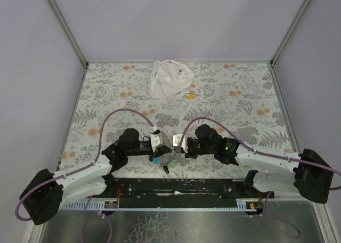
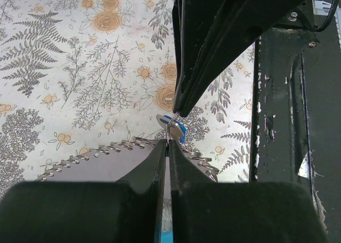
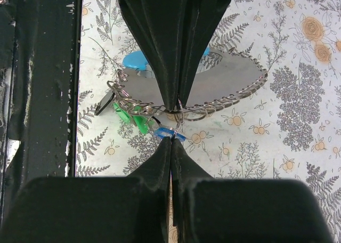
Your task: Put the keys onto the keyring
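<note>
My two grippers meet tip to tip low over the table's near middle. The left gripper [image 1: 169,150] [image 2: 168,142] is shut on a thin wire ring of the keyring [image 3: 179,113], which hangs at the edge of a grey strap [image 3: 224,78] [image 2: 106,163] lined with several metal rings. The right gripper [image 1: 180,151] [image 3: 170,138] is shut at the head of the blue-capped key [image 3: 171,132] [image 2: 177,128], which sits on that same ring. Bright green keys [image 3: 130,118] hang beside it to the left in the right wrist view.
A crumpled white cloth [image 1: 169,79] lies at the back of the patterned table, with a small yellow bit [image 1: 190,96] beside it. A black rail [image 1: 176,187] [image 2: 277,120] [image 3: 42,94] runs along the near edge, close to the grippers. Walls enclose three sides.
</note>
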Robot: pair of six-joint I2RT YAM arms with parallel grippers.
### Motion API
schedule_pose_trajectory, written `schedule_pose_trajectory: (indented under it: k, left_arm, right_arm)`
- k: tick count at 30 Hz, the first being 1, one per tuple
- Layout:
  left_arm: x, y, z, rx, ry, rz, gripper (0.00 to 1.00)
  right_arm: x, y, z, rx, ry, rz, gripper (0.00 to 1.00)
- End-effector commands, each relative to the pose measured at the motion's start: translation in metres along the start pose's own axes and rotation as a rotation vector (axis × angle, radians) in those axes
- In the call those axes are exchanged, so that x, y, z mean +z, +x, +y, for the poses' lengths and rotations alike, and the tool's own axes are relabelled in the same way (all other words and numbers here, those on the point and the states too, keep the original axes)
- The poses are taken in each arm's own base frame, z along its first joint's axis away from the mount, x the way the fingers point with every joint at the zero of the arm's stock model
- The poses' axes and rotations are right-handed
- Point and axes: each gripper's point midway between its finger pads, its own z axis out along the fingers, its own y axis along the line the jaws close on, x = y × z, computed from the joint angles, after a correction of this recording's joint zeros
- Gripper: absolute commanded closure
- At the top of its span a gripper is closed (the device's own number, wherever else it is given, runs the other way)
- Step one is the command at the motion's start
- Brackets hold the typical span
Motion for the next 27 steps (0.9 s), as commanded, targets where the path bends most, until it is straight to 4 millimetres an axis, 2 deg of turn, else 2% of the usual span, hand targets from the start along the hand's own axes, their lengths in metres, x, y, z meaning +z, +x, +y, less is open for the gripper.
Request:
schedule_pose_trajectory:
  k: [1,18,27]
  left_arm:
    - [0.004,-0.028,0.002,0.055,0.016,-0.076,1.00]
    - [0.006,-0.027,-0.004,0.056,0.067,-0.062,1.00]
    - [0.006,-0.027,-0.008,0.063,0.086,-0.058,1.00]
  right_arm:
    - [0.001,-0.039,-0.014,-0.040,0.021,-0.113,1.00]
    - [0.006,-0.048,-0.020,-0.063,0.014,-0.112,1.00]
    - [0.002,-0.045,-0.036,-0.061,0.082,-0.069,1.00]
